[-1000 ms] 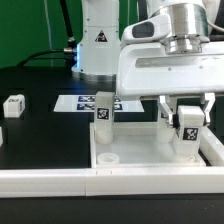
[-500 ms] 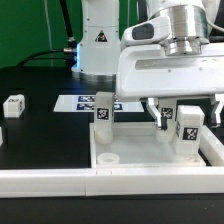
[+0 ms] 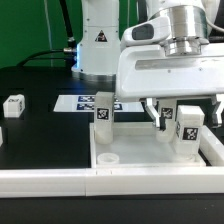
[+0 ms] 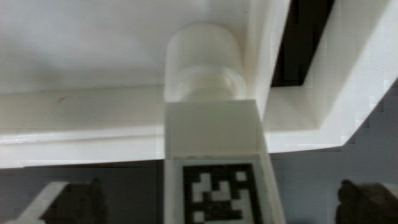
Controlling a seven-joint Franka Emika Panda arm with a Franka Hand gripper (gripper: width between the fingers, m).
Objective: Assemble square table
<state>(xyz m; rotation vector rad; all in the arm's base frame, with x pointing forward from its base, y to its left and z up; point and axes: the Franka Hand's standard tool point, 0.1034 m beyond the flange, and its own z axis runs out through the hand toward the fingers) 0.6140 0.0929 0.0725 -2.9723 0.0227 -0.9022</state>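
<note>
The white square slab [image 3: 140,150] lies at the front of the table with its raised rims up. One tagged white leg [image 3: 187,131] stands upright in its corner at the exterior view's right. My gripper [image 3: 187,112] hangs over this leg, open, with a dark finger on each side and a gap to each. In the wrist view the leg [image 4: 217,120] runs up between my fingers [image 4: 365,200] to the slab's corner [image 4: 89,70]. A second leg [image 3: 104,109] stands at the slab's far left corner. A third tagged block [image 3: 167,114] shows partly behind my finger. A loose leg block [image 3: 13,105] lies at the left.
The marker board [image 3: 82,102] lies flat behind the slab, near the robot base [image 3: 98,40]. The long white L-shaped border wall [image 3: 100,182] runs along the front edge and up the exterior view's right side. The table top is black.
My fingers have spread apart and let go of the right leg, which stays standing in the slab's corner. Nothing has moved in the last half second.
</note>
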